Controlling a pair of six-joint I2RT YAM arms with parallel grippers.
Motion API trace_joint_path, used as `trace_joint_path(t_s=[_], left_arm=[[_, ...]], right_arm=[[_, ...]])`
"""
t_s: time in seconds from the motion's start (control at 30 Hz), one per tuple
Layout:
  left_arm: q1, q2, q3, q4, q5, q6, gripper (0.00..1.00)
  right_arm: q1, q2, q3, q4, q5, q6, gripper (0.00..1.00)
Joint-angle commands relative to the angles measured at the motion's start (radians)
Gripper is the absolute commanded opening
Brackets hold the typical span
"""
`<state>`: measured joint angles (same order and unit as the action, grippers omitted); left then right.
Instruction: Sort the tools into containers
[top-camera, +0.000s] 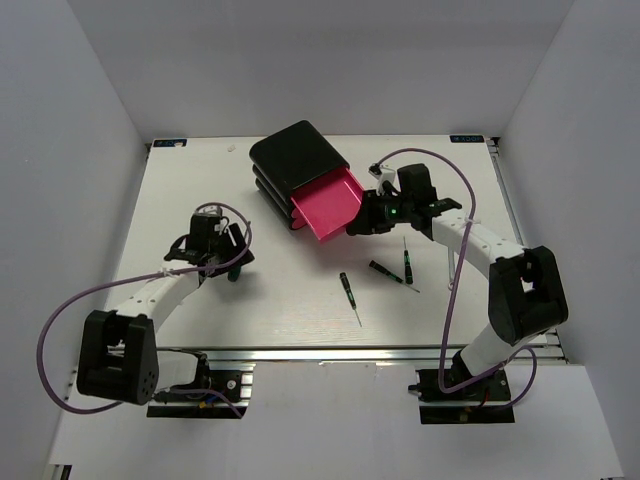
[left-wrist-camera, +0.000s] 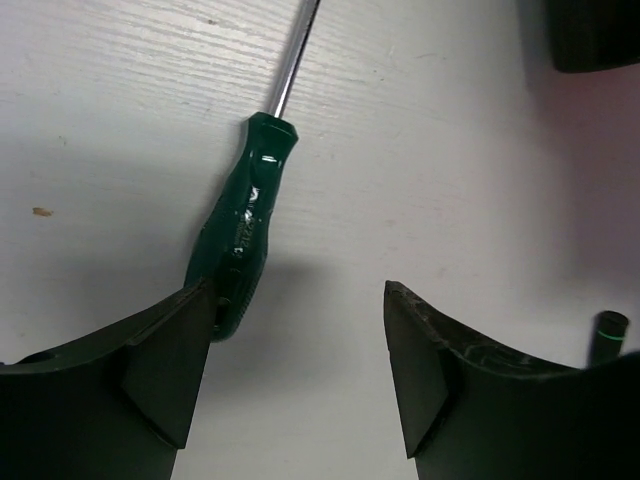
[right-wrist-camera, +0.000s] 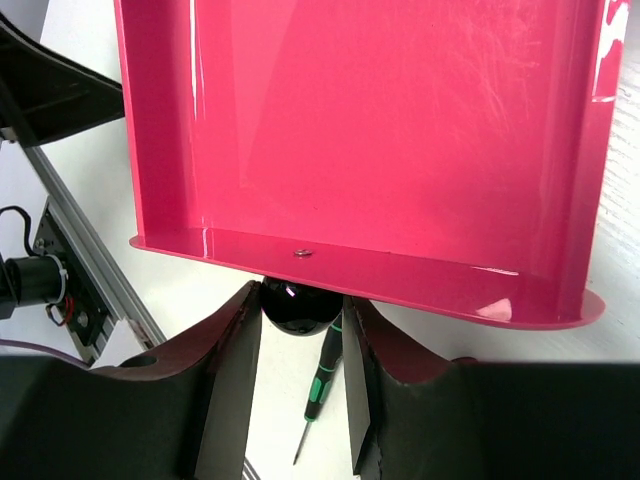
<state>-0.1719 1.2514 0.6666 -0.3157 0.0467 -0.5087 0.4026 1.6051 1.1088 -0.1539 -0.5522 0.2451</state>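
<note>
Three small screwdrivers (top-camera: 385, 271) loose, drawer (top-camera: 328, 205) open

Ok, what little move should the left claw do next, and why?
Probably shift the open left gripper sideways until the dark green-handled screwdriver lies between its fingers. The handle sits beside one finger, not in the gap, and the pink shallow drawer is pulled open, ready.

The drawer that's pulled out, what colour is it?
The drawer is bright pink all over. It shows best in the right wrist view.
</note>
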Motion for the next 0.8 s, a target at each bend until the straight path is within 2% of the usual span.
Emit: trace_joint_path(t_s=[0.0,0.13,0.3,0.4,0.53,0.57,0.63,0.67,0.77], left_arm=[[-0.020,0.028,0.019,0.006,-0.080,0.041,0.77],[-0.057,0.106,0.054,0.009,-0.126,0.067,0.76],[-0.104,0.209,0.117,-0.031,-0.289,0.073,0.74],[-0.106,0.261,0.145,-0.039,-0.309,0.076,0.69],[-0.107,0.310,0.168,-0.055,-0.318,0.076,0.45],[-0.110,0.313,0.169,-0.059,-0.321,0.075,0.32],[-0.118,0.303,0.168,-0.068,-0.327,0.068,0.22],[-0.123,0.277,0.168,-0.074,-0.326,0.068,0.13],[-0.143,0.206,0.189,-0.112,-0.288,0.075,0.03]], right_arm=[[-0.016,-0.019,0.005,-0.018,0.029,-0.021,0.25],[-0.019,-0.022,0.013,-0.044,0.032,-0.046,0.52],[-0.018,-0.036,0.008,-0.058,0.029,-0.070,0.57],[-0.018,-0.046,0.008,-0.061,0.034,-0.082,0.57],[-0.021,-0.066,0.008,-0.067,0.044,-0.112,0.58],[-0.022,-0.071,0.008,-0.068,0.047,-0.130,0.58],[-0.025,-0.089,0.005,-0.072,0.051,-0.148,0.59],[-0.028,-0.096,0.005,-0.075,0.051,-0.158,0.59],[-0.039,-0.122,0.005,-0.098,0.049,-0.199,0.60]])
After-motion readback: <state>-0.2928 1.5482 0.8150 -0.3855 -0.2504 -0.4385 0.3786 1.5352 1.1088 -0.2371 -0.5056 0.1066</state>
